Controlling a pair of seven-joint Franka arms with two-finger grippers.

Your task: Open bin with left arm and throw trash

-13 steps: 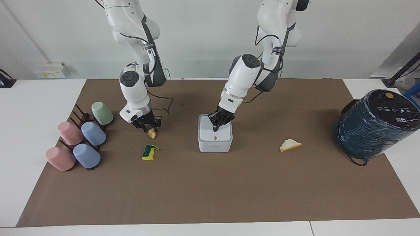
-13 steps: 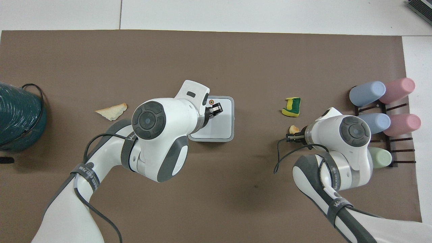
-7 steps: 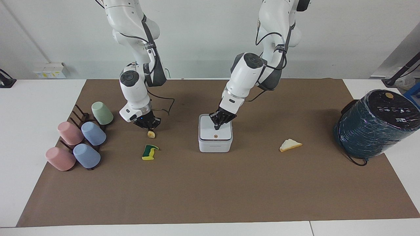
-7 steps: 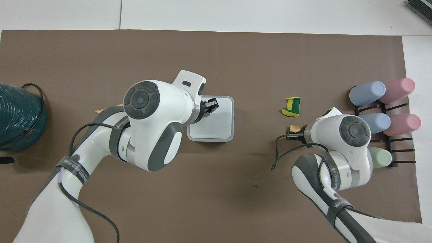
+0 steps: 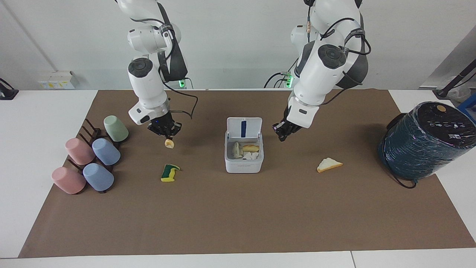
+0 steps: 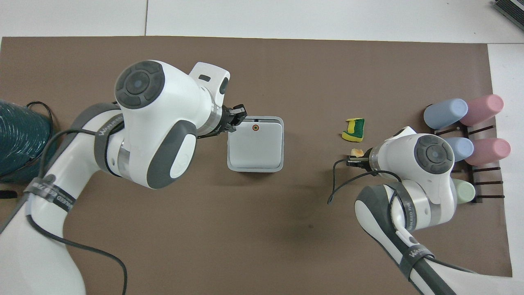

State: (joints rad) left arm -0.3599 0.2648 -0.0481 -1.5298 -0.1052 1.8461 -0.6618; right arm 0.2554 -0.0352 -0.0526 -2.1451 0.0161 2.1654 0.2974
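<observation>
Standing open, bin (image 5: 243, 163) holds food scraps (image 5: 245, 149).

White bin (image 5: 243, 163) mid-mat, lid (image 5: 244, 128) upright, bread wedge (image 5: 328, 164) beside

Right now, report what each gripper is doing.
Left gripper: holds nothing, hangs beside the open bin; closed.
Right gripper: closed on the pale yellow food chunk, lifted off the mat.

The bin (image 5: 243, 162) stands lid-up, scraps inside; the right pincer (image 5: 167, 137) grips the food chunk (image 5: 169, 143).
</observation>
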